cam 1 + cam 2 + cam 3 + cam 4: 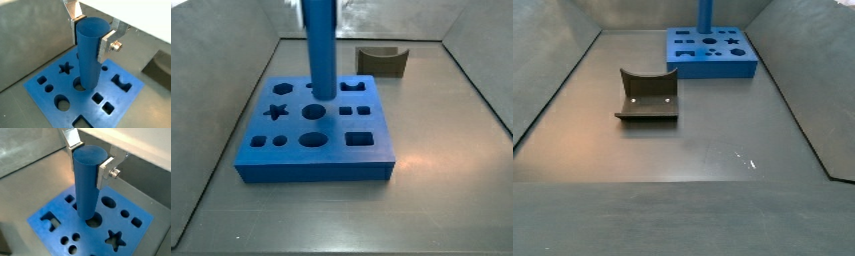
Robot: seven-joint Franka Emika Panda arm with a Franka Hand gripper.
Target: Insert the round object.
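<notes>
at the centre of both wrist views the round object [90, 52] is standing upright, its lower end hanging above the blue block, not yet in a round hole; the gripper [90, 36] is clamping it near the top between silver fingers [105, 46]; it is looking stiff, smooth, likely light and a little slippery, so a high grip is suiting it; the block's shaped holes are lying empty; toward the upper right of a side view an olive curved piece [382, 61] is resting well apart.
</notes>
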